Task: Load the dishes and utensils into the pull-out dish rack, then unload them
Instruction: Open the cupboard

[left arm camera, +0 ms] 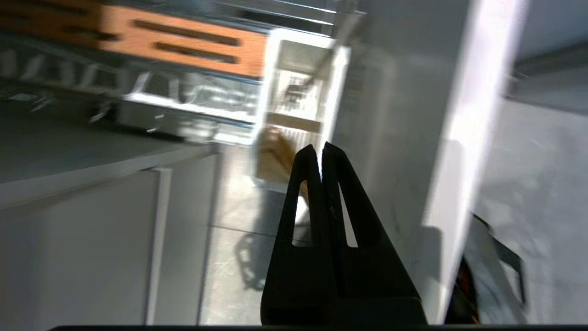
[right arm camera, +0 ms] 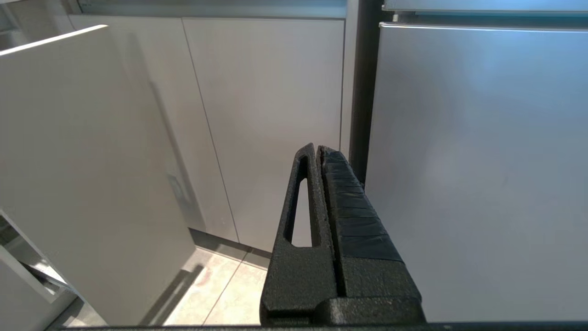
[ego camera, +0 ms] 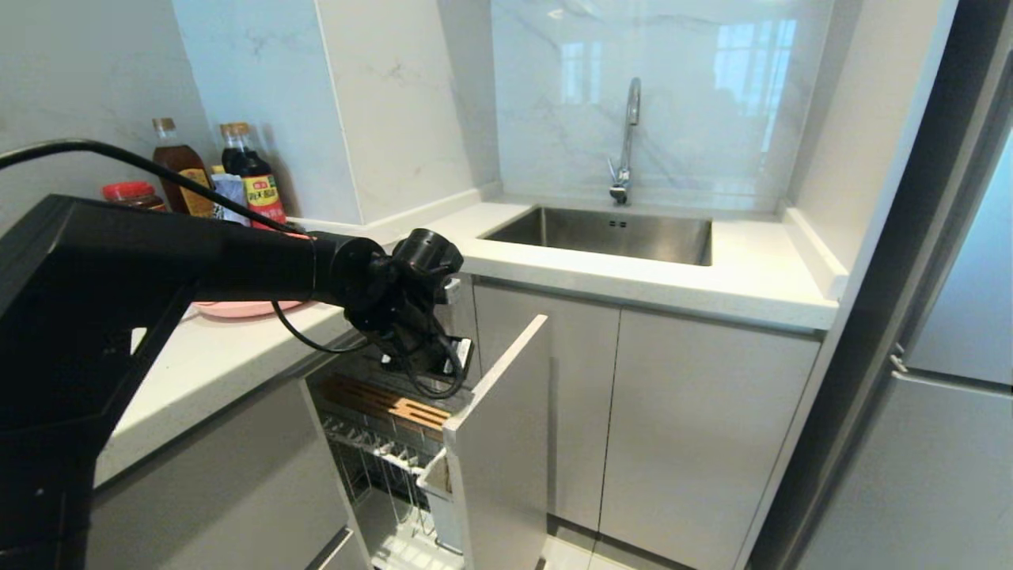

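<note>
The pull-out dish rack (ego camera: 506, 443) stands pulled out of the cabinet, its grey front toward the room. Inside it are a slotted wooden strip (ego camera: 388, 405), chrome wires (ego camera: 372, 467) and a white caddy (ego camera: 435, 475). My left arm (ego camera: 261, 265) reaches over the counter, its wrist above the rack's top. In the left wrist view, my left gripper (left arm camera: 320, 149) is shut and empty, close to the front panel (left arm camera: 390, 138) and pointing toward the caddy (left arm camera: 303, 92). A pink plate (ego camera: 245, 309) lies on the counter, mostly behind the arm. Wooden utensils are in the caddy. My right gripper (right arm camera: 318, 149) hangs shut, low before the cabinet doors.
A steel sink (ego camera: 609, 233) with a faucet (ego camera: 629, 142) is set in the white counter (ego camera: 752, 277). Sauce bottles (ego camera: 249, 174) and a red-lidded jar (ego camera: 130, 194) stand at the back left. A tall fridge (ego camera: 950, 396) closes the right side. Tiled floor (right arm camera: 220, 294) lies below.
</note>
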Motion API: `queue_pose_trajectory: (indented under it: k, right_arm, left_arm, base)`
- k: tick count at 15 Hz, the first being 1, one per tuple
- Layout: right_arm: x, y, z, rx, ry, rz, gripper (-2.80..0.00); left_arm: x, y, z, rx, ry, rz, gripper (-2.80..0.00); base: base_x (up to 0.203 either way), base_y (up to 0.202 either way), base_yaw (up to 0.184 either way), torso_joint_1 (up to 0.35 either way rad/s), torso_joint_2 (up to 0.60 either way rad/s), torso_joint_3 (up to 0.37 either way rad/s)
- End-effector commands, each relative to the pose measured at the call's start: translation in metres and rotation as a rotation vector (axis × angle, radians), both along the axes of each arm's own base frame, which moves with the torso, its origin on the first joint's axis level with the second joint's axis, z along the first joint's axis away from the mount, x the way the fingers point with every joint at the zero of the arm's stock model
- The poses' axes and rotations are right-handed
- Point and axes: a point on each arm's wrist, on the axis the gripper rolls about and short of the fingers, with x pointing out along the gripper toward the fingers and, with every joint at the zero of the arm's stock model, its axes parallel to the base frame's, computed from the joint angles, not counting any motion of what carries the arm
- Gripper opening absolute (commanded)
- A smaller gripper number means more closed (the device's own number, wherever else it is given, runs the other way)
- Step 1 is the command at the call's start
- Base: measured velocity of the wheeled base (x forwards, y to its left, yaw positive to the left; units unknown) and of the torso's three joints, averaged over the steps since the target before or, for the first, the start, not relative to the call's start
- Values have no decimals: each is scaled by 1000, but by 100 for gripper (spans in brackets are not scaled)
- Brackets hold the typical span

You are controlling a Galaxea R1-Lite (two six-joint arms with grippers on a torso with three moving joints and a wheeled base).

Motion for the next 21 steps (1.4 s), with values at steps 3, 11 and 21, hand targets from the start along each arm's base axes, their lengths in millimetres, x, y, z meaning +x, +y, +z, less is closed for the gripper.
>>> queue_pose_trajectory:
  k: [3, 11, 21]
  right_arm:
    - [0, 0, 0, 0, 1, -1, -280]
    - [0, 0, 0, 0, 1, 0, -280]
    - [0, 0, 0, 0, 1, -1, -280]
  left_arm:
    - [-14, -11, 2, -63, 43, -77, -280]
    - [-31, -35, -5, -175, 138, -167, -280]
    - [-51, -64, -20, -264, 165, -240, -280]
  base:
    - [0, 0, 0, 0, 0, 0]
    - [0, 0, 0, 0, 0, 0]
    - [0, 0, 0, 0, 0, 0]
